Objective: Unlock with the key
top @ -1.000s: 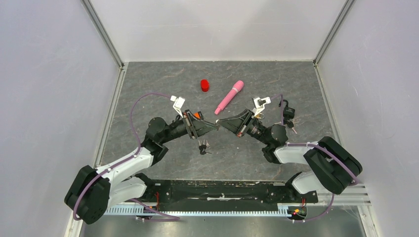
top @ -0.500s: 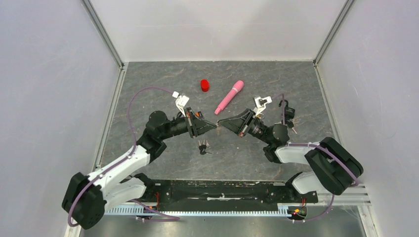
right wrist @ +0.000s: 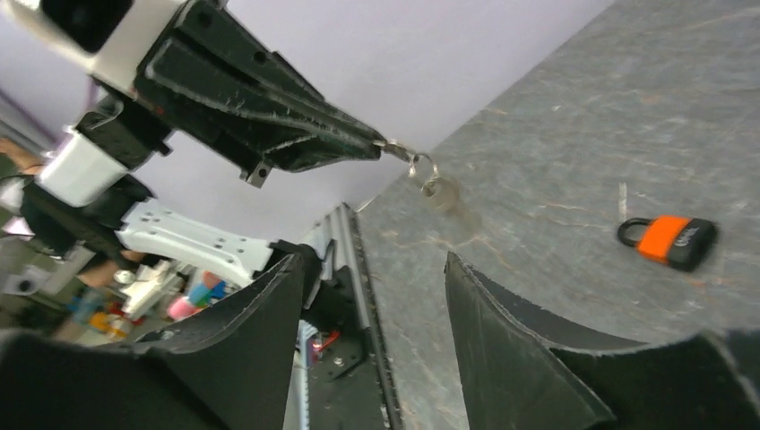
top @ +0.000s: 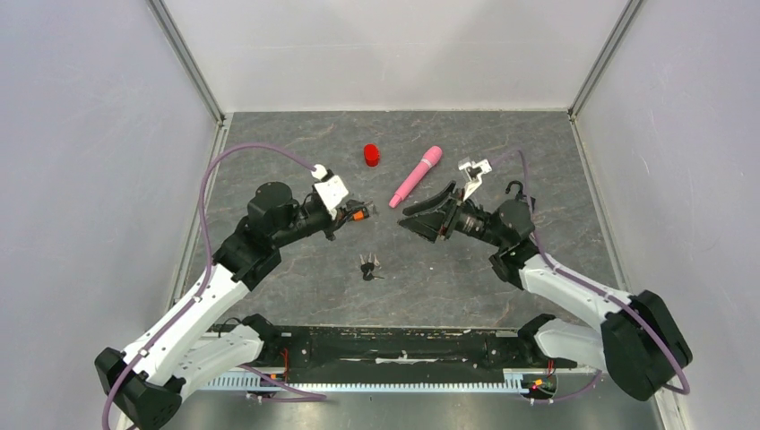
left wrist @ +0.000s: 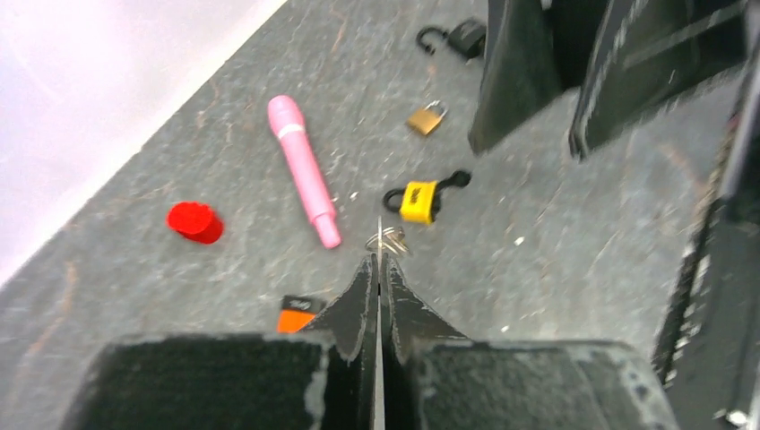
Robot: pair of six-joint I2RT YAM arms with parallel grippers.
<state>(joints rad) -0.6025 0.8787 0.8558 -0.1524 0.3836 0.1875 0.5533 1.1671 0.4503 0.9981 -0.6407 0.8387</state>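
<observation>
My left gripper [left wrist: 378,260] is shut on a thin key whose silver ring [left wrist: 387,240] sticks out past the tips. In the right wrist view that key and ring [right wrist: 418,167] hang from the left gripper's closed tips above the table. My right gripper [right wrist: 372,260] is open and holds nothing; in the top view it [top: 401,217] faces the left gripper [top: 363,217] across a small gap. An orange padlock [right wrist: 668,240] lies under the left gripper. A yellow padlock [left wrist: 418,199], a brass padlock [left wrist: 427,117] and a black padlock [left wrist: 453,38] lie further out.
A bunch of spare keys [top: 368,267] lies on the grey table between the arms. A pink cylinder [top: 415,176] and a red cap [top: 371,155] sit behind the grippers. White walls enclose the table on three sides.
The two grippers met tip to tip; the left one shut on the key, the right one opened and let go. The left arm then drew back, carrying the key.
</observation>
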